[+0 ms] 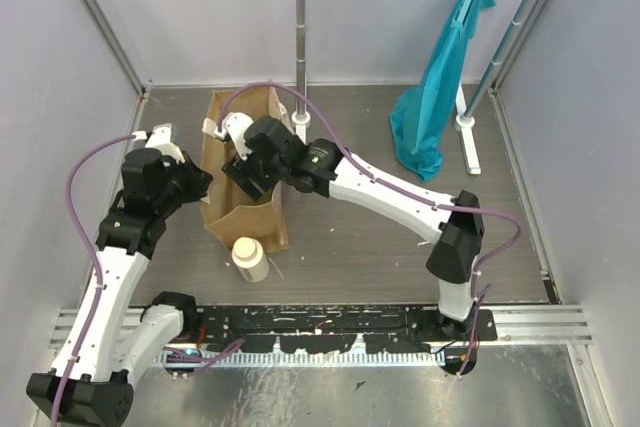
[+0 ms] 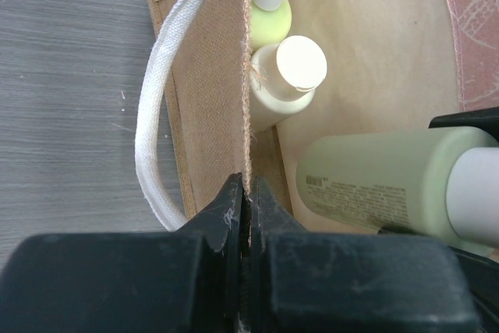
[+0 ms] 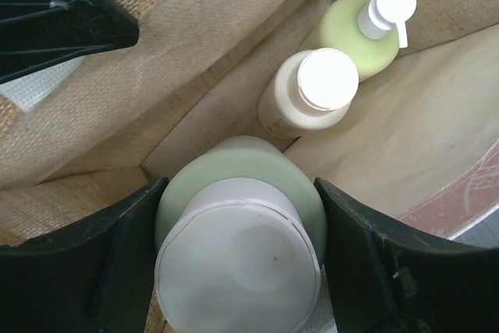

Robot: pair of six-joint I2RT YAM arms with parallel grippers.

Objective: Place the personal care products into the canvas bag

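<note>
The tan canvas bag [image 1: 252,223] stands open left of centre. My left gripper [image 1: 205,185] is shut on the bag's left wall [image 2: 210,76], pinching its top edge between its jaws [image 2: 249,193]. My right gripper [image 1: 250,172] is over the bag's mouth, shut on a yellow-green bottle with a white cap [image 3: 242,263], held inside the bag [image 3: 195,29]; this bottle also shows in the left wrist view [image 2: 382,185]. A cream bottle [image 3: 312,91] and a yellow-green pump bottle [image 3: 359,33] stand in the bag's far corner. Another cream bottle [image 1: 250,259] stands on the table in front of the bag.
A teal-blue cloth bag [image 1: 440,97] hangs from a metal rack at the back right, whose foot [image 1: 468,132] rests on the table. A vertical metal pole [image 1: 300,37] stands just behind the canvas bag. Grey walls close both sides.
</note>
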